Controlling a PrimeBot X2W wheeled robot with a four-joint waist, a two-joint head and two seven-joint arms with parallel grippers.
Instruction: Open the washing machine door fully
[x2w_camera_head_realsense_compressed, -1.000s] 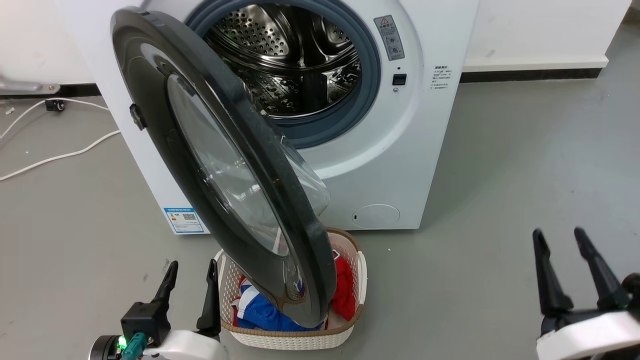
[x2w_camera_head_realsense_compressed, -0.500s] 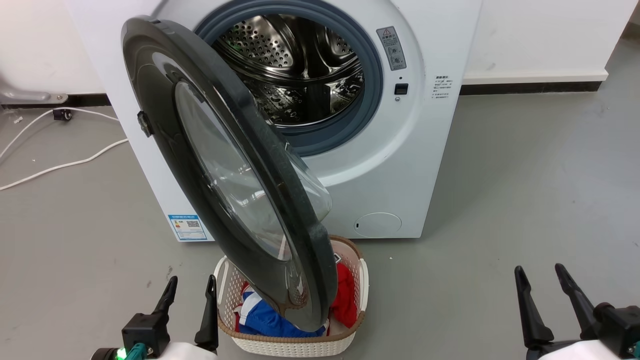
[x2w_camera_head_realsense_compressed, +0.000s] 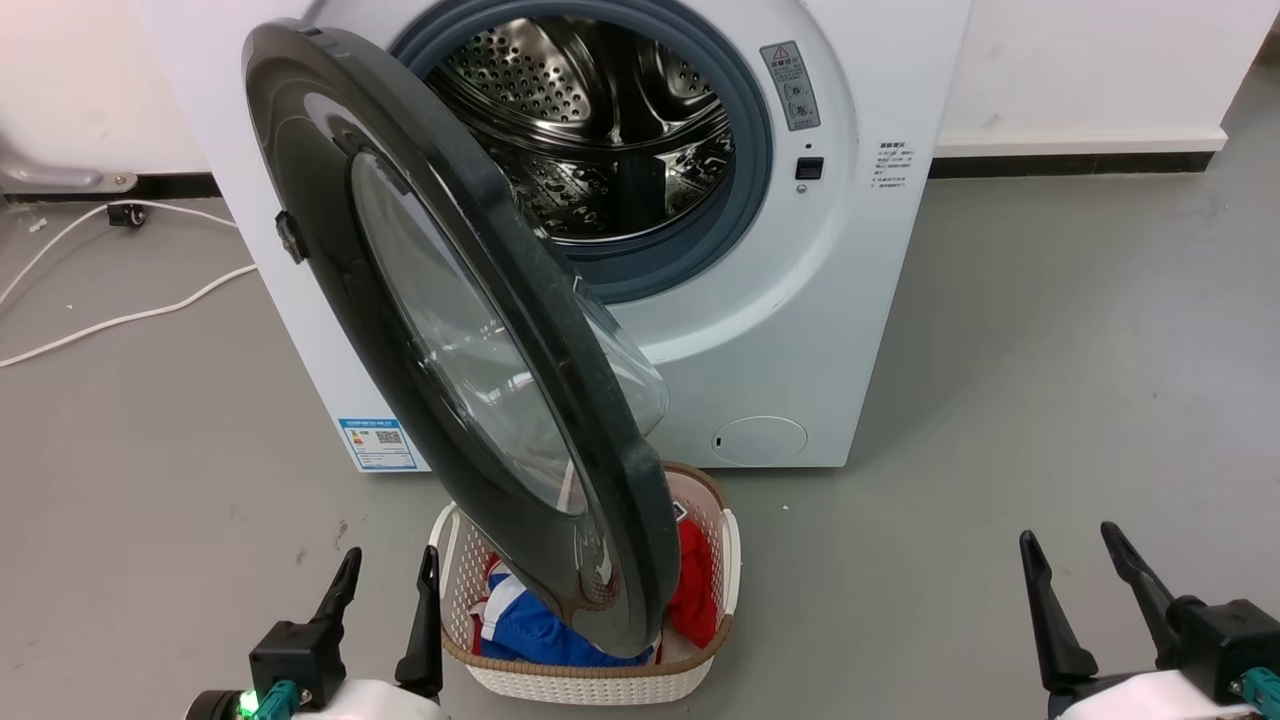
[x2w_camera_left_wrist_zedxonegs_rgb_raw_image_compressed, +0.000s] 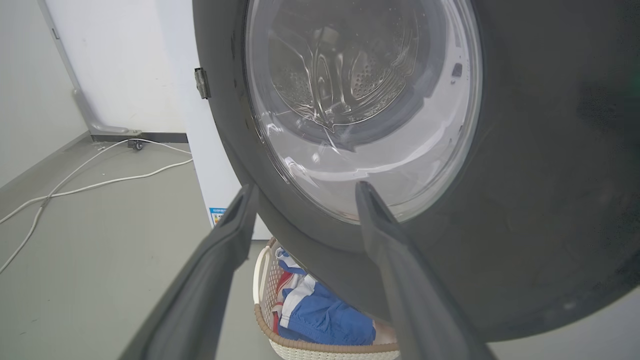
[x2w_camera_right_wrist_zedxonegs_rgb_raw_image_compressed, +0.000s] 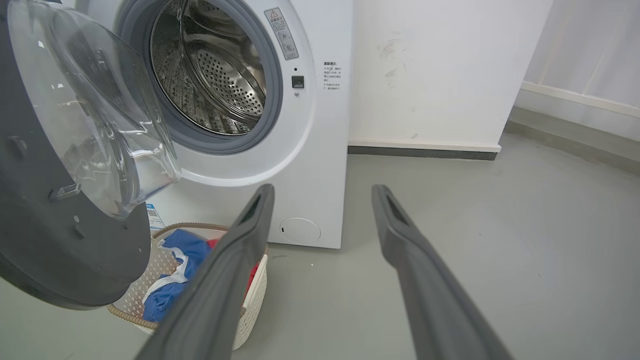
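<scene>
Both sets of jaws are released, the fingers spread with nothing between them. The left gripper (x2w_camera_head_realsense_compressed: 391, 552) hovers at the near left and the right gripper (x2w_camera_head_realsense_compressed: 1068, 532) at the near right.

The washing machine door (x2w_camera_head_realsense_compressed: 480, 330) is hinged on the left of the washing machine (x2w_camera_head_realsense_compressed: 880, 300) and stands about half open, swung out toward the near side. Its lower edge hangs over a white laundry basket (x2w_camera_head_realsense_compressed: 730, 560). The basket sits on the grey floor (x2w_camera_head_realsense_compressed: 1050, 380) just in front of the machine, holding blue (x2w_camera_head_realsense_compressed: 530, 630) and red clothes (x2w_camera_head_realsense_compressed: 690, 590). The left gripper is just left of the basket and faces the door's outer side. Far to the left, a white cable (x2w_camera_head_realsense_compressed: 120, 320) trails across the floor.

Compared with a second ago, the right gripper sits lower and further left in the head view. The door keeps the same angle to the machine, and the whole picture has shifted slightly.

The door is a large glossy black ring around a bulging clear bowl window (x2w_camera_right_wrist_zedxonegs_rgb_raw_image_compressed: 100, 125). Behind it, a grey rubber gasket (x2w_camera_head_realsense_compressed: 745, 190) rims a perforated steel drum (x2w_camera_head_realsense_compressed: 590, 110). The machine's front is smooth white, with a blue label (x2w_camera_head_realsense_compressed: 377, 443) and a small round cover (x2w_camera_head_realsense_compressed: 760, 440) low down. The basket is latticed plastic with a brown woven rim.
</scene>
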